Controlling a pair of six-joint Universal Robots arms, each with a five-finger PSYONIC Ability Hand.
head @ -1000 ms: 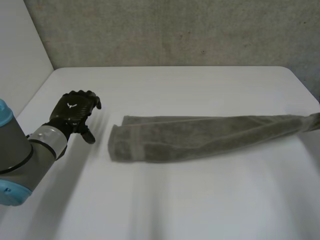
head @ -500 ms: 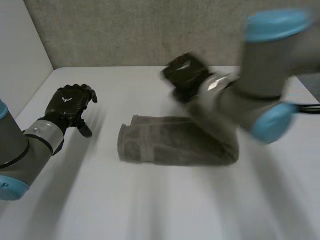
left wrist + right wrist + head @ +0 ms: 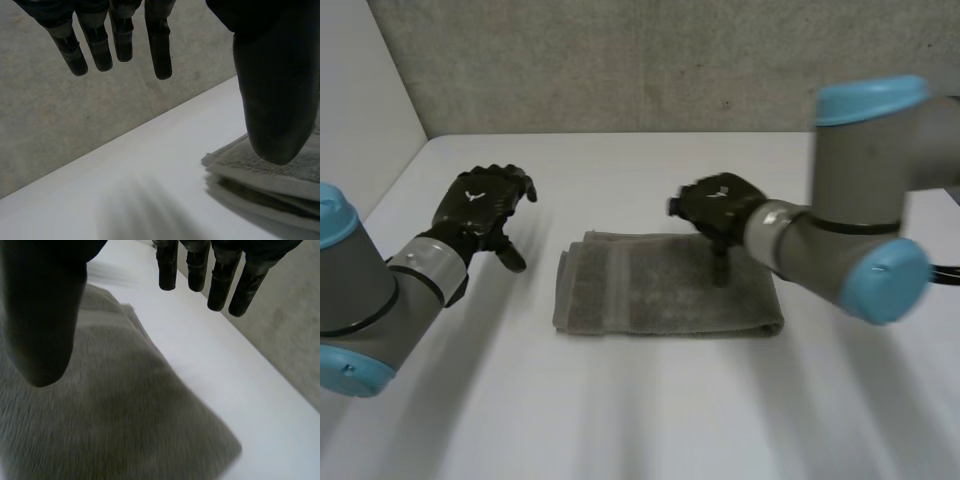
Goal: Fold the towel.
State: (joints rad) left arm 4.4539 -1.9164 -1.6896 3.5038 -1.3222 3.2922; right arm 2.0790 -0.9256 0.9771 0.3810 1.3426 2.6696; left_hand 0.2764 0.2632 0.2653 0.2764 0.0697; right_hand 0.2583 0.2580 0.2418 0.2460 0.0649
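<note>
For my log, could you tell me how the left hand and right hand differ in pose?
The left hand is over bare table beside the folded towel's end; the right hand is over the towel itself. The left hand's thumb hangs clear of the towel; the right hand's points down at it. Both are open, holding nothing.

Twin machine limbs in grey, blue and black.
The left hand (image 3: pixel 480 205) and right hand (image 3: pixel 720 205) are matte black, each with a small white emblem behind the slim, round-tipped fingers (image 3: pixel 159 45) and a thick thumb (image 3: pixel 275 100). Silver cuffs join them to stout grey arms (image 3: pixel 365 290) with rounded light-blue caps (image 3: pixel 885 280).
</note>
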